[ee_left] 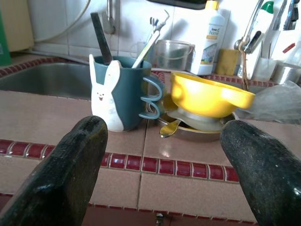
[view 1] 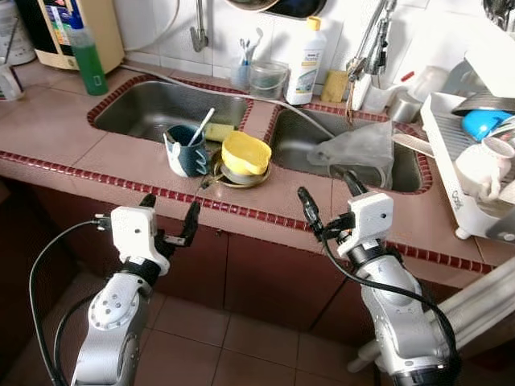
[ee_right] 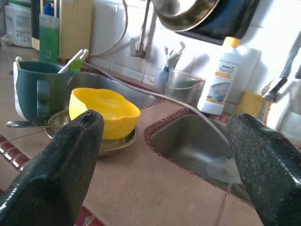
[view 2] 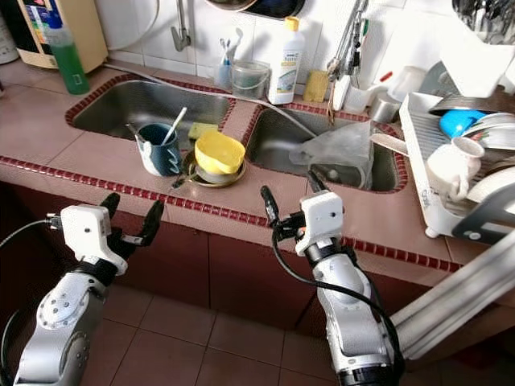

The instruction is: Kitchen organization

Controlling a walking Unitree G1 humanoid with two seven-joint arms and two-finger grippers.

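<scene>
Teal rabbit mug (view 1: 187,149) holds utensils beside the yellow bowl (view 1: 245,152) stacked in a metal dish (view 1: 238,178); left gripper (view 1: 169,219) and right gripper (view 1: 331,203) hover in front of the counter edge, fingers spread.

We count two sink basins (view 1: 161,108), set side by side in the worktop (view 1: 56,121). On the strip between them, toward the front edge, stands one teal mug (view 1: 187,151) with a rabbit on it, and just beside it one yellow bowl (view 1: 245,153) on one metal plate (view 1: 233,178). Along the back edge we see one white bottle (view 1: 306,63) and one clear tub (view 1: 268,79); at the back left corner, one green bottle (view 1: 86,56). One blue bowl (view 1: 483,122) sits in one white rack (view 1: 459,197) at the right edge.
</scene>
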